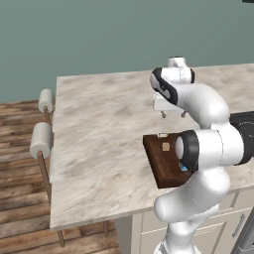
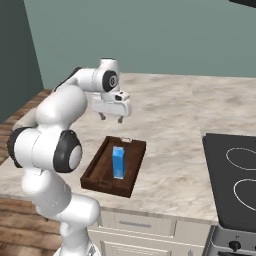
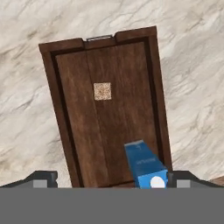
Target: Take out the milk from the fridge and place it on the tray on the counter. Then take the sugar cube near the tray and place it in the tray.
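Bright blue gable-top milk carton point(image 2: 118, 162) stands upright in dark brown wooden tray point(image 2: 97, 163) on the marbled beige counter point(image 2: 170, 125); tiny tan sugar cube point(image 3: 102, 91) lies w/in tray too. End effector point(image 2: 111, 118) hovers above tray's middle, fingers spread, empty. Risk: a low retreat could clip the carton & tip it.

Even, bright rendered light; soft shadows — sharp.

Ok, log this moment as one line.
blue milk carton: upright in brown wooden tray | tan sugar cube: in tray | gripper: open, above tray
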